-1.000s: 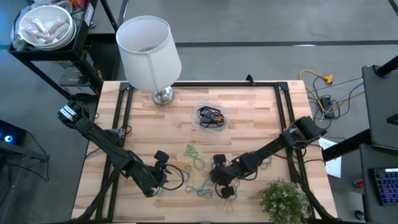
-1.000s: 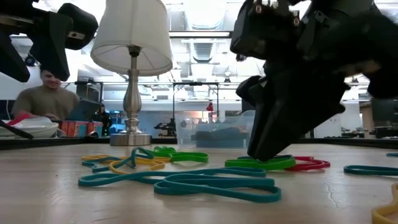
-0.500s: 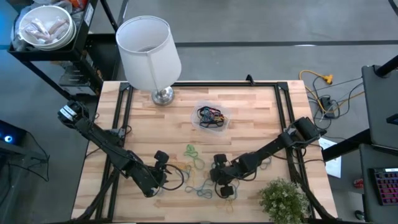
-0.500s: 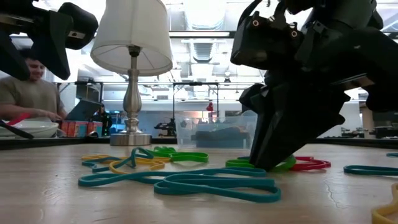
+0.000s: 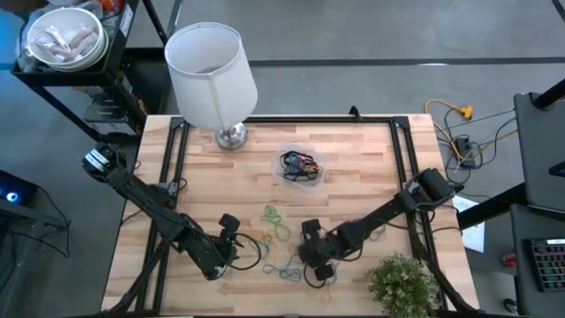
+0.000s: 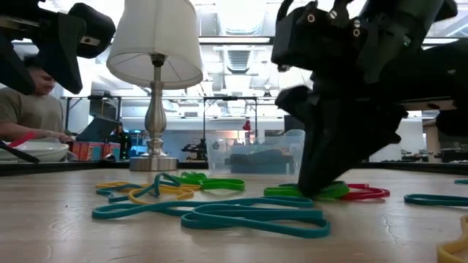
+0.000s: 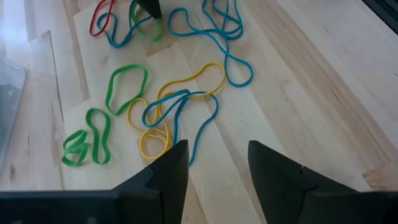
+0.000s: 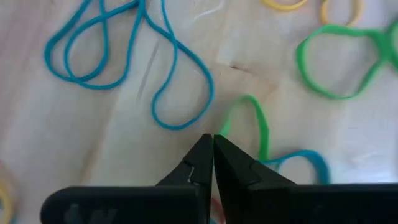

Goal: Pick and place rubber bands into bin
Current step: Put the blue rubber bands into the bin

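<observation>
Loose rubber bands (image 5: 281, 258) in blue, green, yellow and red lie flat on the near middle of the wooden table. The clear bin (image 5: 302, 166) stands farther back and holds several dark bands. My right gripper (image 8: 213, 142) points down onto a green band (image 8: 255, 115) among the loose ones, shut on it; in the low view its tip (image 6: 318, 191) is at table level. My left gripper (image 7: 217, 155) hovers open to the left of the pile, touching nothing, with yellow and blue bands (image 7: 180, 106) ahead of it. My right gripper pinches the green band at one end of its loop (image 8: 225, 127), between the fingertips, coming from above and pointing down. The rest of the band (image 6: 307, 192) lies flat and slack on the table.
A white-shaded lamp (image 5: 212, 75) stands at the far left of the table on its metal base (image 5: 231, 135). A small green plant (image 5: 402, 283) sits at the near right corner. A red band (image 6: 365, 192) lies beside the green one. A person (image 6: 25, 109) is behind the table.
My right gripper has sunk a little onto the green band and shifted slightly toward the near edge, its fingers drawing together at the table. The left arm and the other bands have stayed where they were.
</observation>
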